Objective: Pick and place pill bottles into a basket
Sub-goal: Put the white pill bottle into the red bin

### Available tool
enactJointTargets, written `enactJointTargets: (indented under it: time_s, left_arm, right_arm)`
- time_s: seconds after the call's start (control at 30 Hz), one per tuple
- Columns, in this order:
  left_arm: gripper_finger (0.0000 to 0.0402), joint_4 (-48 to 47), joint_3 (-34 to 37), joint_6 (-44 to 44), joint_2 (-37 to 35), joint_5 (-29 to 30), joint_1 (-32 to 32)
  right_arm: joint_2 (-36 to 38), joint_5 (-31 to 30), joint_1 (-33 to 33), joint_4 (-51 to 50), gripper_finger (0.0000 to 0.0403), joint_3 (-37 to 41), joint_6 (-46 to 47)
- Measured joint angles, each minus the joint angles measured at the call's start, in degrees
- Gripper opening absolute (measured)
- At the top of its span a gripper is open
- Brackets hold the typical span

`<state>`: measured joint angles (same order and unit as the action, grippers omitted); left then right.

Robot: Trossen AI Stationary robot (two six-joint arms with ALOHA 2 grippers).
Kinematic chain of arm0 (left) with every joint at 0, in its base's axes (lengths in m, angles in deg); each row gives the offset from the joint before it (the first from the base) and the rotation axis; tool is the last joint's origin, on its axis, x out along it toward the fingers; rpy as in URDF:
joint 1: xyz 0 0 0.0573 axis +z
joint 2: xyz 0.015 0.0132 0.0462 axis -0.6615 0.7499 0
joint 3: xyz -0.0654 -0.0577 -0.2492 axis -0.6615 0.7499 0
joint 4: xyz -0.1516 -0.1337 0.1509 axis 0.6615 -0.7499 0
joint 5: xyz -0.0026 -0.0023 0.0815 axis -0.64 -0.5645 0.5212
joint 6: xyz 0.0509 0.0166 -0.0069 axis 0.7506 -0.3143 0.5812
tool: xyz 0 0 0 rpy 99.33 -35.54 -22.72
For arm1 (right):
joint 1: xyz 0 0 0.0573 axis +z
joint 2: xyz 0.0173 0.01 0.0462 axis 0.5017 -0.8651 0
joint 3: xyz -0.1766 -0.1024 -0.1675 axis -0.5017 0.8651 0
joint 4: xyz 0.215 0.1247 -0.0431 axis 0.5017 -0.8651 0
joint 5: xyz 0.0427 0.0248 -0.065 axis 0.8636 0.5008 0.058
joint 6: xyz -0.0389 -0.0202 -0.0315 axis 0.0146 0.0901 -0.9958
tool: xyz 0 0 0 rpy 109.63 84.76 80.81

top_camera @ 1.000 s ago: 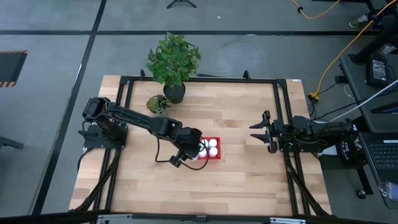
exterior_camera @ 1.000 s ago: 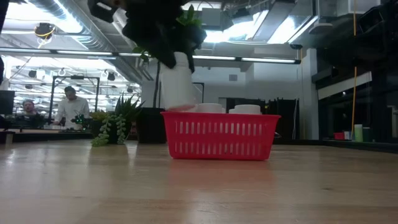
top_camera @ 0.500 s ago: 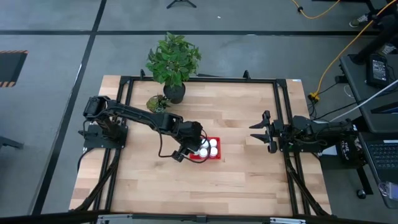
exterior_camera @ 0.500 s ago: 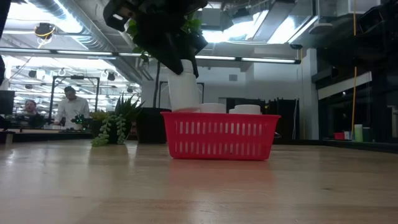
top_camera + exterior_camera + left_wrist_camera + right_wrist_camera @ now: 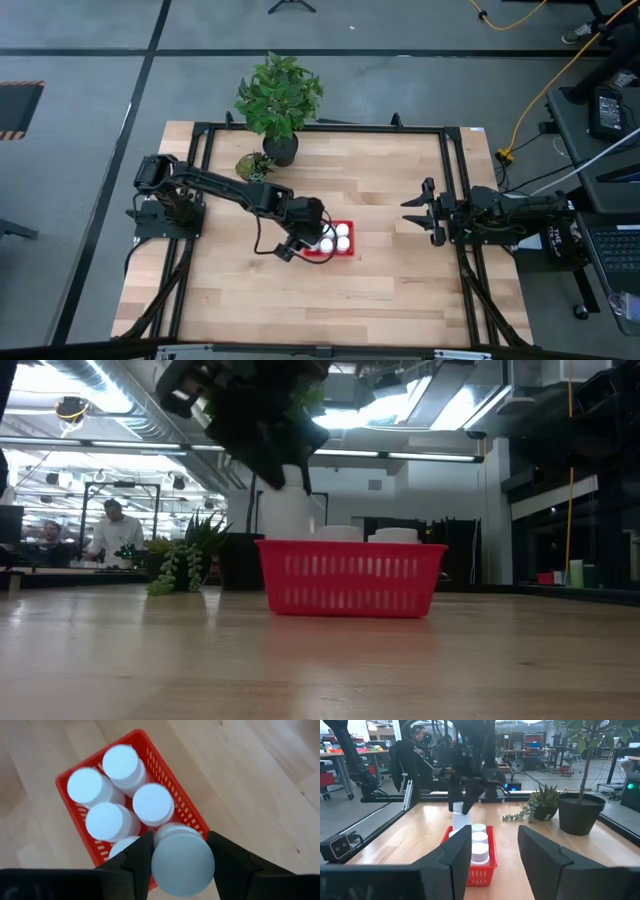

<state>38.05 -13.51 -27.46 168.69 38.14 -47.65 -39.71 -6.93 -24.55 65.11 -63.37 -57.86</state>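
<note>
The red basket stands mid-table with several white pill bottles upright in it. My left gripper is over the basket's left end, shut on one more white bottle, whose lower end is behind the basket's rim. My right gripper waits open and empty at the table's right edge; it also shows in the right wrist view. My left gripper pinches the sides of the bottle's cap between its two fingers. The fingers come from above, pointing down. The bottle stands upright with its lower end inside the basket. Whether it rests on the basket's floor, I cannot tell.
A tall potted plant and a small succulent stand at the table's far edge, left of centre. Black frame rails run along the table's sides. Bare wood lies in front of and right of the basket. People sit far behind the table.
My left gripper has gone a little toward the table's far edge and down with the bottle. The bottle, first at the rim of the basket's left end, now sits a little lower, with its bottom end inside the basket.
</note>
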Motion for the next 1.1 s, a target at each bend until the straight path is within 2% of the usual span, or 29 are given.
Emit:
enactJointTargets:
  time_s: [0.37,1.0,1.1]
  left_arm:
    - [0.0158,1.79,4.21,-0.58,0.0,0.0,0.0]
    - [0.0158,4.78,4.27,-2.54,4.72,0.28,-0.13]
    - [0.0185,5.48,4.23,-3.93,4.72,0.39,-0.13]
  right_arm:
    - [0.0,0.0,0.0,0.0,0.0163,0.0,0.0]
    - [-0.02,0.0,0.0,0.04,0.0163,0.0,0.0]
    - [-0.02,-0.01,-0.01,0.04,0.0163,0.0,0.0]
